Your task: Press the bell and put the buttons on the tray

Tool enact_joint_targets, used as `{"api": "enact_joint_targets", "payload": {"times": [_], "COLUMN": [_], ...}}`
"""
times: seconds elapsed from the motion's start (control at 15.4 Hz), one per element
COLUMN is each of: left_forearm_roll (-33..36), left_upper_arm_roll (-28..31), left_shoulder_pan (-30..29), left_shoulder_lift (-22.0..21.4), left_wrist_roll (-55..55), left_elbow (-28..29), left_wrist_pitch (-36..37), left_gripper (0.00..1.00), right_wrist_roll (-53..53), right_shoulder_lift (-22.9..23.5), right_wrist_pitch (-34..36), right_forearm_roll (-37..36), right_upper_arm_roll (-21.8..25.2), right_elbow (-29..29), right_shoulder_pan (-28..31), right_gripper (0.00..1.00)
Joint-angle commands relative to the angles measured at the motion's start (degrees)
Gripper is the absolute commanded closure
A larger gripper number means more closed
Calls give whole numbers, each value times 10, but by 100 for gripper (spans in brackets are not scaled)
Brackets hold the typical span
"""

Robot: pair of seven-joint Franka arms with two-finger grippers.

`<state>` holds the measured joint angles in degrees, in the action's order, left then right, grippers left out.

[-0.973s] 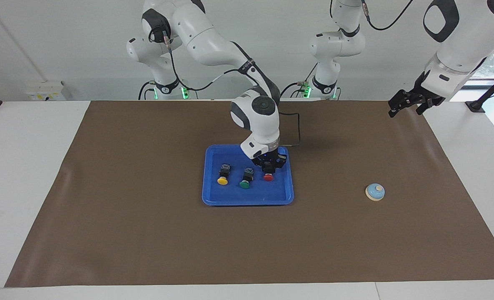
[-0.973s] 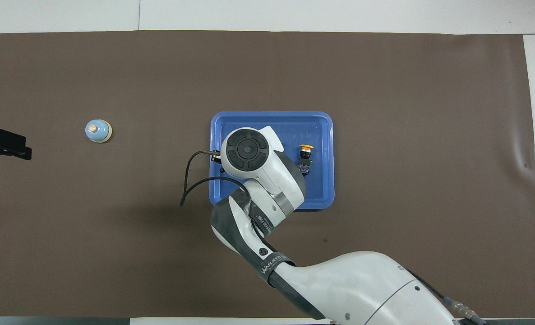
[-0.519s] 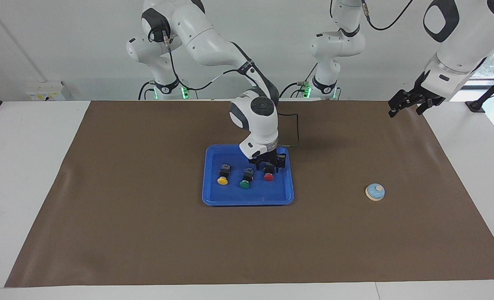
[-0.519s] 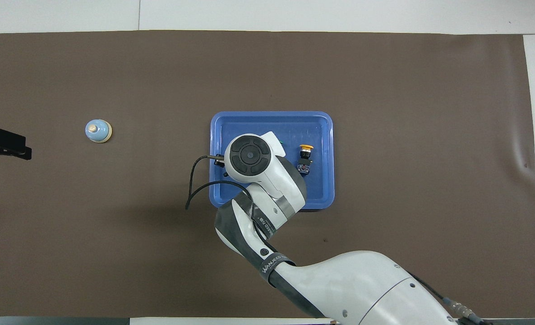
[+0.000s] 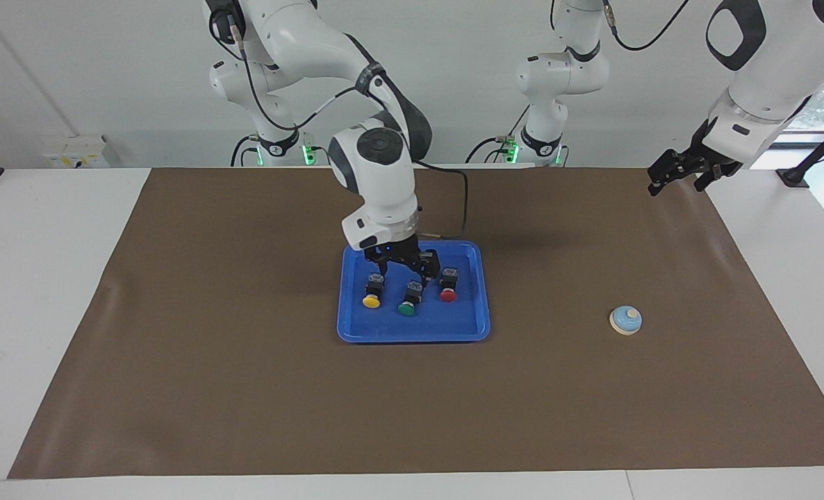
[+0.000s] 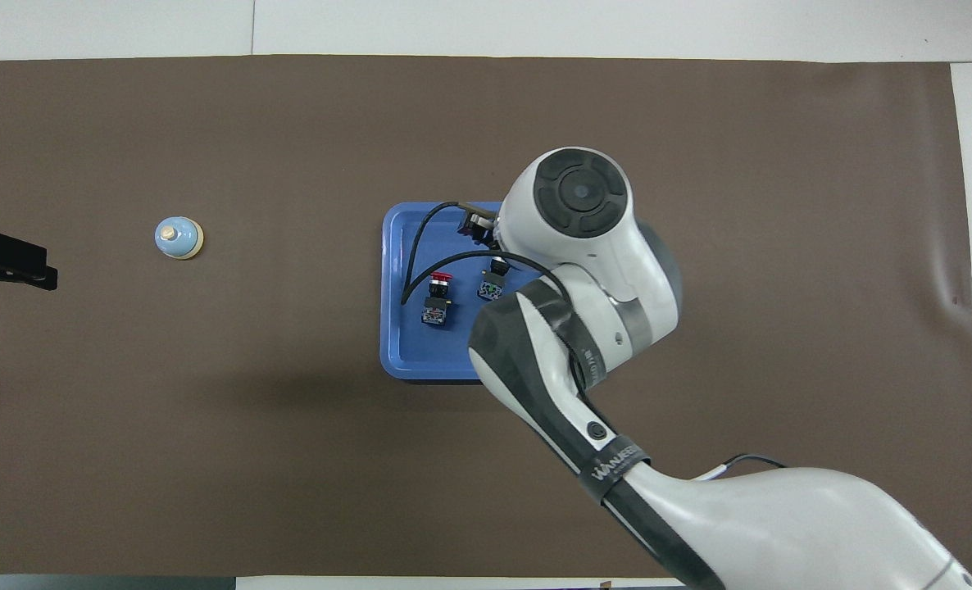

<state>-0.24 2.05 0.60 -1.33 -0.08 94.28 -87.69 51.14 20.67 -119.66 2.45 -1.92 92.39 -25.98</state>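
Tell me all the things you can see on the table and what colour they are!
tray: one, bright blue, middle of the brown mat.
buttons: three in a row in the tray, yellow, green, red.
bell: one, light blue with a cream knob, on the mat toward the left arm's end.
mat: one, brown, covering the white table.
right gripper: black, open, over the tray, holding nothing.
left gripper: black, open, waiting over the mat's edge.
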Motion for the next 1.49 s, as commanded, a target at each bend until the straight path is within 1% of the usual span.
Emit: {"api": "enact_joint_targets", "payload": {"times": [0.0, 0.39, 0.58, 0.78, 1.04, 1.17, 1.43], "left_forearm_roll": [9, 9, 9, 9, 9, 9, 9], "left_upper_arm_roll": [1, 1, 1, 1, 1, 1, 1], "left_shoulder_pan": [0, 0, 0, 0, 0, 0, 0], "left_shoulder_lift": [-11, -11, -11, -11, -11, -11, -11], "left_wrist_roll": [1, 2, 2, 2, 2, 2, 1], "left_elbow": [8, 8, 7, 8, 8, 8, 8], "left_wrist_pitch": [2, 2, 2, 2, 2, 2, 2], "left_gripper": [0, 0, 0, 0, 0, 0, 0], "right_wrist_roll": [-74, -324, -417, -466, -501, -509, -571], "right_shoulder_lift": [-40, -91, -121, -149, -197, -211, -233], "right_wrist_pitch": [36, 126, 179, 227, 291, 315, 342], "right_forearm_roll": [11, 10, 10, 5, 1, 1, -18], "right_upper_arm_roll": [-6, -5, -5, -4, -4, -3, -4], "right_elbow": [12, 12, 13, 13, 17, 17, 15], "right_shoulder_pan": [49, 156, 200, 225, 244, 251, 284], "right_gripper": [0, 0, 0, 0, 0, 0, 0]}}
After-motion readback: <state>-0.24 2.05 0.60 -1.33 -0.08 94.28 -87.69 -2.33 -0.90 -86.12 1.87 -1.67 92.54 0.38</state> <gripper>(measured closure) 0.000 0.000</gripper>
